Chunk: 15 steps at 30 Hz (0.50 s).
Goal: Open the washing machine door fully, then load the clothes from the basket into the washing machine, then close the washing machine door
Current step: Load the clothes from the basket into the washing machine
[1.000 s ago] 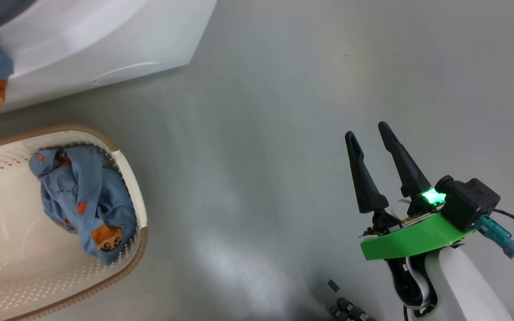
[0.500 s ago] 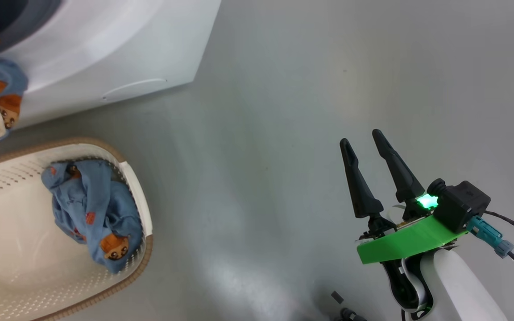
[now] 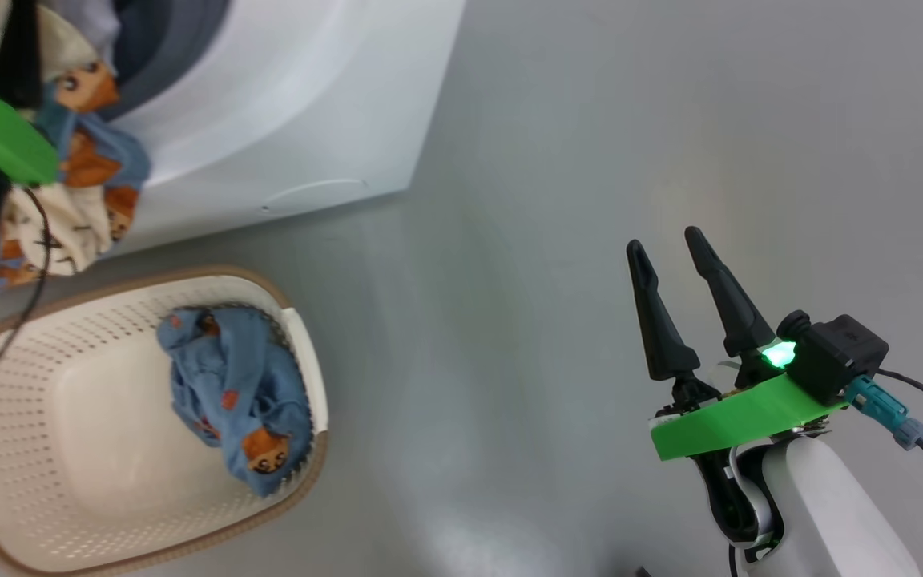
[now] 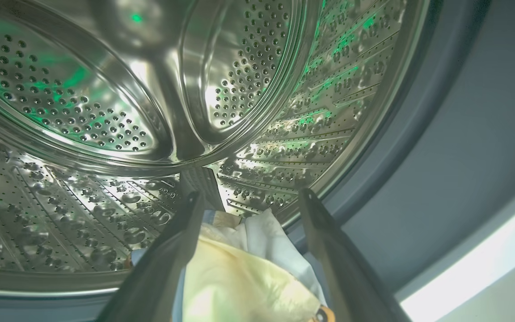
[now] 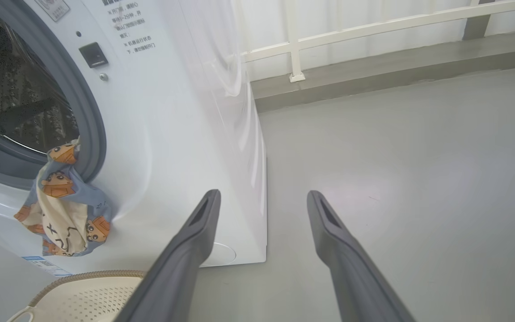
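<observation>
At the washing machine (image 3: 309, 104) mouth the left gripper (image 4: 251, 194) gapes wide over a garment (image 3: 85, 184) draped across the gasket (image 5: 85, 112), soft, light clothes (image 3: 237, 401) bunch in the basket (image 3: 301, 457), best pinched at a raised fold, and the right gripper (image 3: 670, 248) hangs open, empty.

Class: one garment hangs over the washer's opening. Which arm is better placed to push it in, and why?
Left. The left gripper is open at the drum mouth, over the hanging garment; the right gripper hovers over bare floor.
</observation>
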### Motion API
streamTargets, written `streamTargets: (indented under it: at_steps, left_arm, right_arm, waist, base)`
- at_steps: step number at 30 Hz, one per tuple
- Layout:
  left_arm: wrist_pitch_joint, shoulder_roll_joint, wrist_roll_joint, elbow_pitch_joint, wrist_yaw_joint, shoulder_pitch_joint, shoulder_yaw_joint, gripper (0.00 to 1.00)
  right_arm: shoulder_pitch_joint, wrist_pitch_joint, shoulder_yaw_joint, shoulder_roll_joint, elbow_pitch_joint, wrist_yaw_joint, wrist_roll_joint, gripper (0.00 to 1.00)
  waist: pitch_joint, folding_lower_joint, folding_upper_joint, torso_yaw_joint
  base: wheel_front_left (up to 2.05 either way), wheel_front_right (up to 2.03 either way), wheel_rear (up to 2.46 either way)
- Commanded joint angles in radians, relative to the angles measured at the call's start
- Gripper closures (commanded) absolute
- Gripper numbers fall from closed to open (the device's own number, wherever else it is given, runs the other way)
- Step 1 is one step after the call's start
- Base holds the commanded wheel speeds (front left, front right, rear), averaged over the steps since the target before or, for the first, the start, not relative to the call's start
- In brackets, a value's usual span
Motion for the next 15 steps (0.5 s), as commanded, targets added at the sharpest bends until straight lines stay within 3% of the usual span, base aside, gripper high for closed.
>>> streamTargets:
  at_steps: [1, 15]
  left_arm:
    - [-0.012, 0.039, -0.003, -0.049, 0.001, 0.026, 0.028, 0.0]
    - [-0.013, -0.016, 0.103, -0.293, 0.029, 0.321, 0.189, 0.0]
  right_arm:
    - [-0.001, -0.008, 0.011, -0.007, -0.009, 0.008, -0.011, 0.0]
    - [0.027, -0.008, -0.032, -0.009, 0.046, 0.008, -0.038, 0.0]
  waist:
    - [-0.056, 0.0001, 0.0, 0.052]
    - [-0.214, 0.0001, 0.0, 0.155]
  base:
    - [0.0, 0.0, 0.0]
    - [0.0, 0.0, 0.0]
